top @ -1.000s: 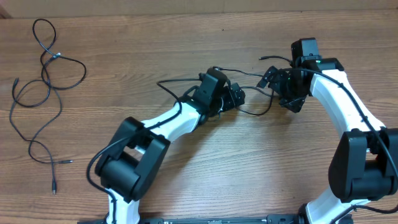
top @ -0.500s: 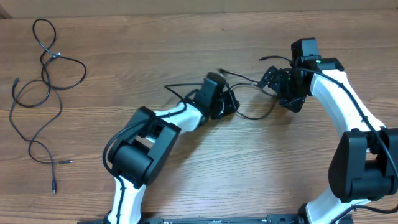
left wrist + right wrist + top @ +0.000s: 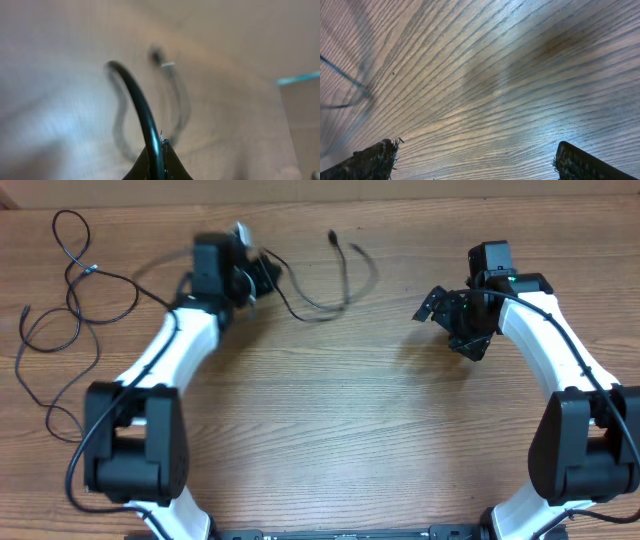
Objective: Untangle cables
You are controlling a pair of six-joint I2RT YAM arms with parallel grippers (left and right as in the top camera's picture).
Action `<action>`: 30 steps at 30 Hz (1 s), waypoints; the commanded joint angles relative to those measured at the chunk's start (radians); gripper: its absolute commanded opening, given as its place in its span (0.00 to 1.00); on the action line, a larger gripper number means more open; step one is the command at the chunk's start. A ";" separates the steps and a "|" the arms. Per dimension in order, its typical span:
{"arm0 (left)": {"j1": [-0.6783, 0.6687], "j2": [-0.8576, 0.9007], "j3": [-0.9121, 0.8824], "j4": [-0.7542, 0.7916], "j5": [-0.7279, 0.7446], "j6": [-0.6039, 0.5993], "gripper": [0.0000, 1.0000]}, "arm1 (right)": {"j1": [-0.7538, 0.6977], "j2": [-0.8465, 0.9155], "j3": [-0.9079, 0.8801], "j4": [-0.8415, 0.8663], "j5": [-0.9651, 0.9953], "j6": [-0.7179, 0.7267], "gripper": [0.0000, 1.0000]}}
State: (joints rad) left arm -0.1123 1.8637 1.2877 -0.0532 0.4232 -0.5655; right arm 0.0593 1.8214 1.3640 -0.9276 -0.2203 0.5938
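Pinches one cable (image 3: pixel 312 316) tight between the closed fingers of the left gripper (image 3: pixel 262 275), above the far part of the table (image 3: pixel 320 430), just left of the middle. Trails its blurred slack toward the table's middle. Holds the right gripper (image 3: pixel 440 302) spread wide, empty, over the table's right half. Shows other cables (image 3: pixel 88 271) looped at the table's left edge.

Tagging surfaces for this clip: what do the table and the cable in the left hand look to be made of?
Table: wood or wood-look laminate, light brown, with clear grain lines and a soft sheen in the right wrist view. Cable, pinched in the left hand: smooth black jacket, probably rubber or plastic, since it bends in loose curves. Its core is not visible.
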 commanded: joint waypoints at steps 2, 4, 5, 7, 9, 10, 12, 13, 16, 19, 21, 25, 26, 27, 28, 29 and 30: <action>0.069 -0.072 0.150 -0.024 -0.080 0.230 0.04 | -0.002 -0.026 -0.005 0.003 0.010 -0.008 1.00; 0.089 -0.072 0.203 -0.037 -0.171 0.254 0.04 | -0.002 -0.026 -0.005 0.003 0.010 -0.008 1.00; 0.095 -0.072 0.218 -0.037 -0.212 0.269 0.04 | -0.002 -0.026 -0.005 0.003 0.010 -0.008 1.00; 0.105 -0.072 0.238 -0.030 -0.309 0.291 0.04 | -0.002 -0.026 -0.005 0.003 0.010 -0.008 1.00; 0.108 -0.070 0.240 -0.018 -0.391 0.319 0.04 | -0.002 -0.026 -0.005 0.003 0.010 -0.008 1.00; 0.107 -0.065 0.240 -0.016 -0.432 0.333 0.04 | -0.002 -0.026 -0.005 0.003 0.010 -0.008 1.00; 0.107 -0.050 0.240 -0.012 -0.477 0.360 0.04 | -0.002 -0.026 -0.005 0.003 0.010 -0.008 1.00; 0.107 -0.039 0.240 -0.009 -0.487 0.365 0.04 | -0.002 -0.026 -0.005 0.003 0.010 -0.008 1.00; 0.108 0.007 0.240 0.021 -0.491 0.365 0.04 | -0.002 -0.026 -0.005 0.003 0.010 -0.008 1.00; 0.109 0.074 0.240 0.053 -0.509 0.357 0.04 | -0.002 -0.026 -0.005 0.003 0.010 -0.008 1.00; 0.112 0.116 0.240 0.065 -0.526 0.348 0.04 | -0.002 -0.026 -0.005 0.003 0.010 -0.008 1.00; 0.114 0.207 0.240 0.084 -0.602 0.335 0.04 | -0.002 -0.026 -0.005 0.003 0.010 -0.008 1.00; 0.114 0.242 0.240 0.088 -0.617 0.322 0.04 | -0.002 -0.026 -0.005 0.003 0.010 -0.008 1.00; 0.114 0.257 0.240 0.087 -0.616 0.322 0.05 | -0.002 -0.026 -0.005 0.003 0.010 -0.008 1.00; 0.114 0.267 0.240 0.084 -0.614 0.322 0.05 | -0.002 -0.026 -0.005 0.003 0.010 -0.008 1.00; 0.114 0.271 0.240 0.075 -0.614 0.317 0.10 | -0.002 -0.026 -0.005 0.003 0.010 -0.008 1.00; 0.114 0.270 0.240 0.064 -0.614 0.311 0.24 | -0.002 -0.026 -0.005 0.003 0.010 -0.008 1.00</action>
State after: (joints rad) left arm -0.0044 2.1155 1.5120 0.0227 -0.1516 -0.2379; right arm 0.0597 1.8214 1.3640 -0.9276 -0.2203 0.5938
